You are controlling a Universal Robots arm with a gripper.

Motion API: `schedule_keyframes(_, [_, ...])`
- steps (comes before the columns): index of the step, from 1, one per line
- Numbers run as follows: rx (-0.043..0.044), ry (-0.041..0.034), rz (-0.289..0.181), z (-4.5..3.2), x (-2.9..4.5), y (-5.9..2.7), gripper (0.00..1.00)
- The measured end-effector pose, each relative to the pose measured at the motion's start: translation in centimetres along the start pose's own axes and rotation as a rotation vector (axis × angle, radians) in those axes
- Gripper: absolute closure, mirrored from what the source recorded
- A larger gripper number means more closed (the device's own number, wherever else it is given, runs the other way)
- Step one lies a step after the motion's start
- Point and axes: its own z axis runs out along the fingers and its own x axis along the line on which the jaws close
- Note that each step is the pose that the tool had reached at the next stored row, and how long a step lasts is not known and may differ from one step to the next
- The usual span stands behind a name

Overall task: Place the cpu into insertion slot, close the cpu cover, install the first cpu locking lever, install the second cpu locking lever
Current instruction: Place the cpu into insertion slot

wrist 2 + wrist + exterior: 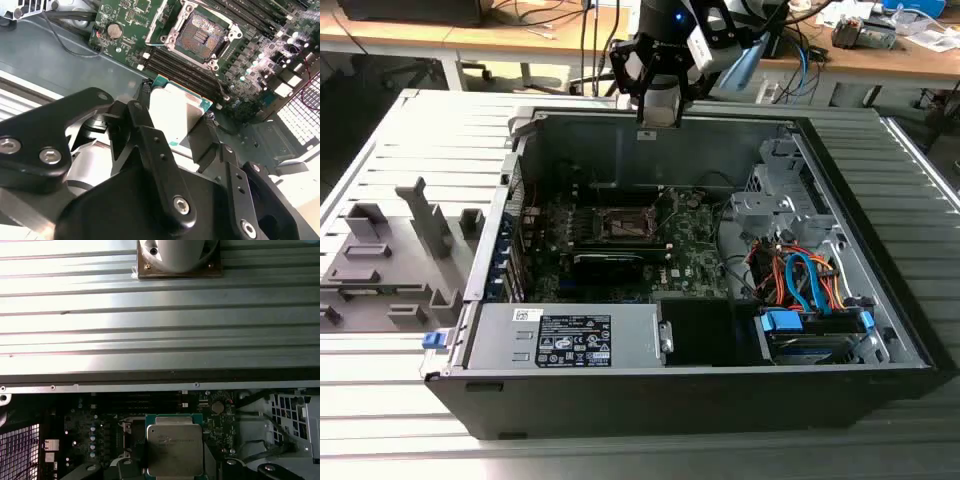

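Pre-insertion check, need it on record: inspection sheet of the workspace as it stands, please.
Surface: ribbed metal table, with an open computer case lying on it.
Job's things: chip held in the air, clear of the socket; socket uncovered, nothing in it; cover open.
Clutter: grey plastic fixtures on the table at the exterior view's left.
Gripper: gripper shut on the chip, near the case's far wall.
Cables: orange and blue cables inside the case, exterior view's right.
Surroundings: wooden benches behind the table.

Ribbed grey table point(380, 410); cluttered wooden workbench point(420, 40) behind.
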Motion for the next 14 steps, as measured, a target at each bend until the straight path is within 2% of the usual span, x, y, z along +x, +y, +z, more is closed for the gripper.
schedule_keyframes(14, [0.0001, 0.0000, 0.000, 0.21, 0.06, -0.02, 0.46])
